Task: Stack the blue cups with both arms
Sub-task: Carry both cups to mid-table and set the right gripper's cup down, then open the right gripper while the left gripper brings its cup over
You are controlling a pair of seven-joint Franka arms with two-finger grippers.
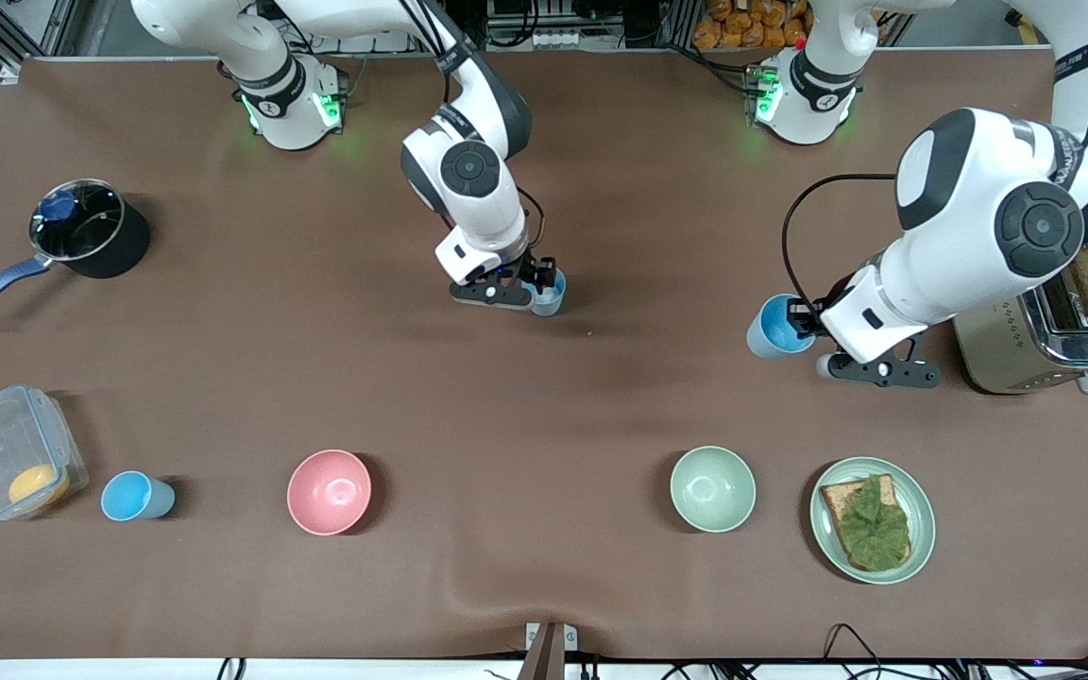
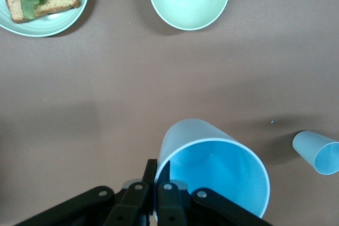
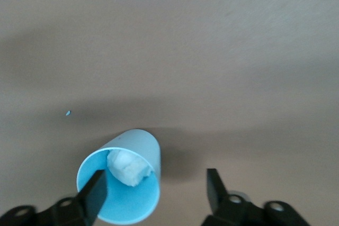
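A: Status? Nothing stacked yet. Left pincer [image 1: 794, 326] is clenched on the rim of the sky blue cup [image 1: 775, 327], holding it tilted, mouth toward the wrist camera, over the table [image 1: 544, 397] toward the left arm's end, beside the toaster [image 1: 1045, 331].

B: And the right arm?

A: Right pincer [image 1: 536, 286] is spread and released. One finger sits inside the pale blue cup [image 1: 549, 293], the other outside it. That cup stands upright near the table's middle, with a white crumpled lump inside against the wall. No grip on it any more, as far as the wrist view shows.

B: So what's left?

A: Probably move the right pincer clear of the pale cup, then bring the sky blue one over and nest it. A third blue cup [image 1: 136, 497] lies near the front edge, toward the right arm's end, between the clear lidded container [image 1: 10, 451] and the pink bowl [image 1: 329, 491]. Untouched.

B: Materials?

A: Cups are thin smooth plastic, tapered, no handles, matte outside. Table cover is brown, cloth-like, slightly rippled at the front edge. Pale green bowl [image 1: 712, 488] looks glossy and rounded.
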